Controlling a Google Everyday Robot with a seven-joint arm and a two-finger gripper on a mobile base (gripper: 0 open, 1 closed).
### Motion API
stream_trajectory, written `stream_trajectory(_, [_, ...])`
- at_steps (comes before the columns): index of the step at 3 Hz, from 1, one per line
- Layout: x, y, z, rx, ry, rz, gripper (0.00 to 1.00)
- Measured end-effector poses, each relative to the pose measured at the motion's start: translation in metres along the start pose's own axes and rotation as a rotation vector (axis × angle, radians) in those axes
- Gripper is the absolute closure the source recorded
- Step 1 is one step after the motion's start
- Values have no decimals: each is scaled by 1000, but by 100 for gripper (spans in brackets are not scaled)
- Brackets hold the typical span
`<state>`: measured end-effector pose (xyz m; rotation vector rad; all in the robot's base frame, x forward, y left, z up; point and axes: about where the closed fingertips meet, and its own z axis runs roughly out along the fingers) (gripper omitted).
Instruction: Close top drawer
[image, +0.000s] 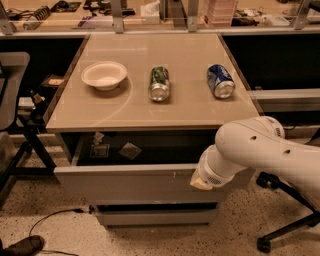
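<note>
Camera view, top drawer (125, 183) open, paper scraps (130, 150) inside, jaws at front

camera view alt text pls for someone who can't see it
The grey top drawer stands open under a tan table, paper scraps inside, the pincer of a white robot arm at the right of its front. On the table sit a white bowl and, lying on their sides, a green can and a blue can.
</note>
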<state>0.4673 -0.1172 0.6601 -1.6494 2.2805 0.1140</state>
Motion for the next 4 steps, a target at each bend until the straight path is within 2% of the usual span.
stream_trajectory(2, [0, 0, 0, 0, 0, 0, 12])
stream_trajectory(3, [0, 0, 0, 0, 0, 0, 0])
stream_trajectory(4, [0, 0, 0, 0, 0, 0, 0])
